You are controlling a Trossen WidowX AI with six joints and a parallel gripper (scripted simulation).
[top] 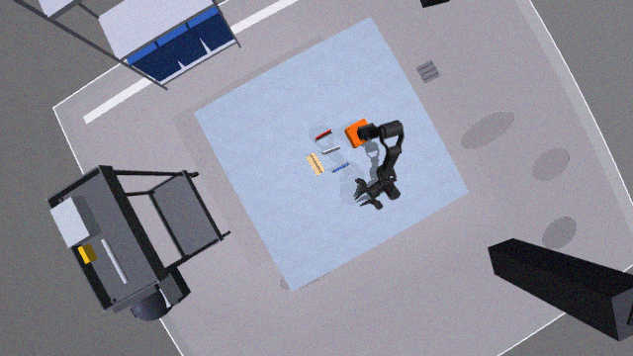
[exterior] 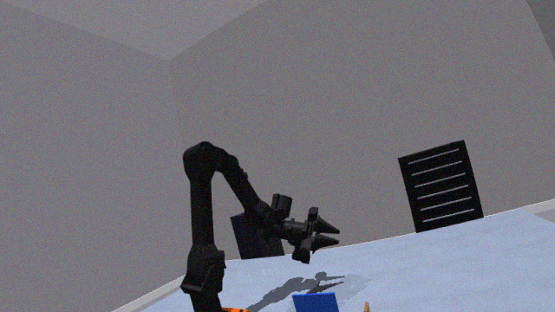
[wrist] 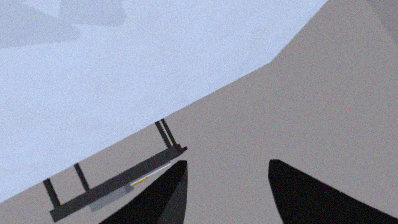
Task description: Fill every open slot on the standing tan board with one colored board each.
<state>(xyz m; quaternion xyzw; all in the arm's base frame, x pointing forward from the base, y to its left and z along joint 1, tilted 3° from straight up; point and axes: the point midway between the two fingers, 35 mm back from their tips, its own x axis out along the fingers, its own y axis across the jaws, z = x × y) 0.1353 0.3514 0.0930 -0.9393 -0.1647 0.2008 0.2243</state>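
One desk (top: 267, 124) (exterior: 434, 260) (wrist: 100, 75) is carrying our work. Seen from above, our tool (top: 357, 201) (exterior: 339, 237) (wrist: 227, 168) is hovering part-spread, gripping nothing, at four o'clock from the tan board (top: 315, 164) (exterior: 367, 308). We are seeing no slot filled; red (top: 323, 134), white (top: 331, 150) and blue boards (top: 340, 167) (exterior: 316, 302) are waiting at one, two and three, their holders indistinct.

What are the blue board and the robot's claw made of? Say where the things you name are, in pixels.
The blue board (top: 340, 167) (exterior: 316, 302) looks like smooth plastic or painted wood: flat, even color. The claw (top: 357, 201) (exterior: 339, 237) (wrist: 227, 168) seems dull black plastic or coated metal, with hardly any shine.
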